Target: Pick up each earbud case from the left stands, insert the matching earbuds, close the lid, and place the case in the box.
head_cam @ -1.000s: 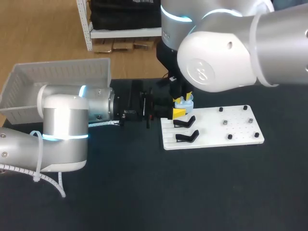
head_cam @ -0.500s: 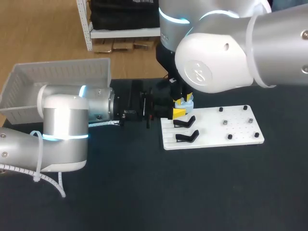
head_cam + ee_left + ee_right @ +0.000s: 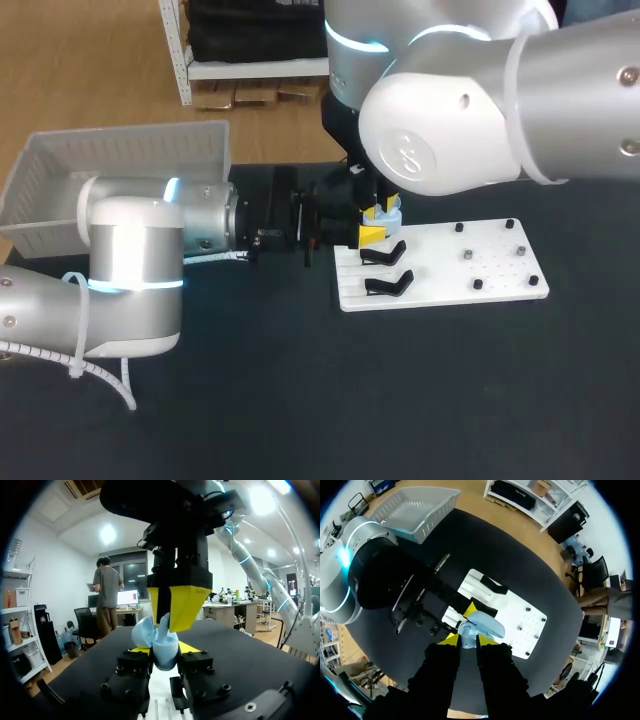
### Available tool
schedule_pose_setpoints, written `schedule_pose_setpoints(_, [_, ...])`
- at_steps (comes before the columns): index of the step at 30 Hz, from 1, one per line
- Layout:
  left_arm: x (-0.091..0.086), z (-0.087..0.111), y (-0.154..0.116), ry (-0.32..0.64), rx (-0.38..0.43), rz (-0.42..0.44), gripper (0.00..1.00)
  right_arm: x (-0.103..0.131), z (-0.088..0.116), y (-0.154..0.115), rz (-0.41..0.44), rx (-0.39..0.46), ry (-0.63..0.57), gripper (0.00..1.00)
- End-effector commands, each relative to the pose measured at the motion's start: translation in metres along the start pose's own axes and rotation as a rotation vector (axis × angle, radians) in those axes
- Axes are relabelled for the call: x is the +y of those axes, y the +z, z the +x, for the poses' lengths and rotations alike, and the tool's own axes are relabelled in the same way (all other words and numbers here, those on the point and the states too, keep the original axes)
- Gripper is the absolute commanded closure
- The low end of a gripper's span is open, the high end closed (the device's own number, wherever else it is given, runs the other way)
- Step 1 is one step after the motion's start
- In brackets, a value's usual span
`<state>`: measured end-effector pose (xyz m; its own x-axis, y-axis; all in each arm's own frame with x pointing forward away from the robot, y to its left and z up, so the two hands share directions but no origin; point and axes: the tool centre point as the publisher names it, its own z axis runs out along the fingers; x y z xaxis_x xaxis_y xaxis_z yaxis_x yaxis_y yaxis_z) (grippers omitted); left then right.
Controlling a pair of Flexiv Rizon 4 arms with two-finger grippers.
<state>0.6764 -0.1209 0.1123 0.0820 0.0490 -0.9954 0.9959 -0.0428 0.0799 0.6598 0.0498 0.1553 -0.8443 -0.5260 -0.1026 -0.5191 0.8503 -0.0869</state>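
Table black, seen from the head camera. Left arm enters at the left edge and lies level toward the middle of the frame. Right arm fills the upper right, wrist pointing down just right of centre. The two meet at the upper left corner of the white stand plate.

Earbud case: pale blue, lid open and tilted to one side. In the head view it sits just above the upper black stand, at the plate's upper left corner. In the left wrist view it sits between the fingers of the left gripper, with a yellow tip against each flank. Left gripper is clenched on the case.

Right gripper: hangs directly over the case, pointing straight down at its open mouth, touching or very nearly so. It grasps a pale blue earbud between its yellow tips.

Plate: lies right of centre, long side across the frame. The upper black stand and the lower black stand are at its left end, one under the other. Small pegs dot its right half.

Box: white slatted basket, upper left of the head view, behind the left arm and well apart from the case. Its floor is not visible from this angle.
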Motion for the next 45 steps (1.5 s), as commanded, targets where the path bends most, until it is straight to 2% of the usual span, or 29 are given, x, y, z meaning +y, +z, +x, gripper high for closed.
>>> schedule_pose_setpoints(1, [-0.001, 0.0, 0.001, 0.004, -0.003, -0.008, 1.0, 0.0, -0.001, 0.002, -0.008, 0.003, -0.001, 0.62])
schedule_pose_setpoints(3, [-0.001, 0.0, 0.001, 0.004, -0.003, -0.008, 1.0, -0.001, -0.001, 0.002, -0.018, 0.001, -0.001, 0.52])
schedule_pose_setpoints(6, [-0.001, 0.0, 0.001, 0.004, -0.003, -0.008, 1.0, -0.002, 0.0, 0.0, -0.033, -0.005, 0.003, 0.15])
schedule_pose_setpoints(8, [-0.001, 0.0, 0.001, 0.004, -0.003, -0.008, 1.0, -0.002, 0.002, -0.004, -0.061, -0.017, 0.003, 0.07])
schedule_pose_setpoints(12, [-0.001, 0.0, 0.001, 0.004, -0.003, -0.008, 1.0, -0.008, 0.001, -0.016, -0.118, -0.047, 0.021, 0.05])
schedule_pose_setpoints(15, [-0.001, 0.0, 0.001, 0.004, -0.003, -0.008, 1.0, -0.021, -0.003, -0.022, -0.125, -0.067, 0.065, 0.0])
schedule_pose_setpoints(18, [-0.001, 0.0, 0.001, 0.004, -0.003, -0.008, 1.0, -0.035, -0.01, -0.026, -0.133, -0.089, 0.128, 0.0])
schedule_pose_setpoints(23, [-0.001, 0.0, 0.001, 0.004, -0.003, -0.008, 1.0, -0.06, -0.024, -0.019, -0.128, -0.097, 0.237, 0.0])
schedule_pose_setpoints(29, [-0.001, 0.0, 0.001, 0.004, -0.003, -0.008, 1.0, -0.077, -0.033, -0.001, -0.097, -0.07, 0.292, 0.0])
schedule_pose_setpoints(37, [-0.001, 0.0, 0.001, 0.004, -0.003, -0.008, 1.0, -0.072, -0.028, 0.017, -0.098, -0.006, 0.27, 0.0])
schedule_pose_setpoints(45, [-0.001, 0.0, 0.001, 0.004, -0.003, -0.008, 1.0, -0.063, -0.009, 0.018, -0.099, 0.024, 0.244, 0.0])
